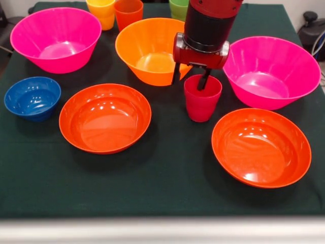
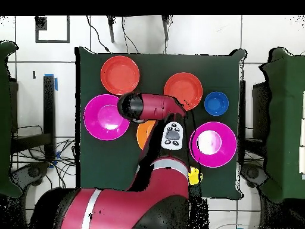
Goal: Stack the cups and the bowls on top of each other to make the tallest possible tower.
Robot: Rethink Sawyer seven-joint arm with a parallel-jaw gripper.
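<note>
Across the dark green table (image 1: 167, 173), seen from the front, the end effector (image 1: 190, 79) hangs over the red cup (image 1: 201, 99), its fingers spread, one outside the rim and one dipping inside, not clamped. The cup stands upright between the large orange bowl (image 1: 150, 48) and a pink bowl (image 1: 271, 71). A blue bowl (image 1: 32, 97) sits far left; yellow, orange and green cups line the far edge. From overhead, the arm (image 2: 149, 107) covers the red cup and most of the orange bowl (image 2: 143, 136); the end effector cannot be made out there.
</note>
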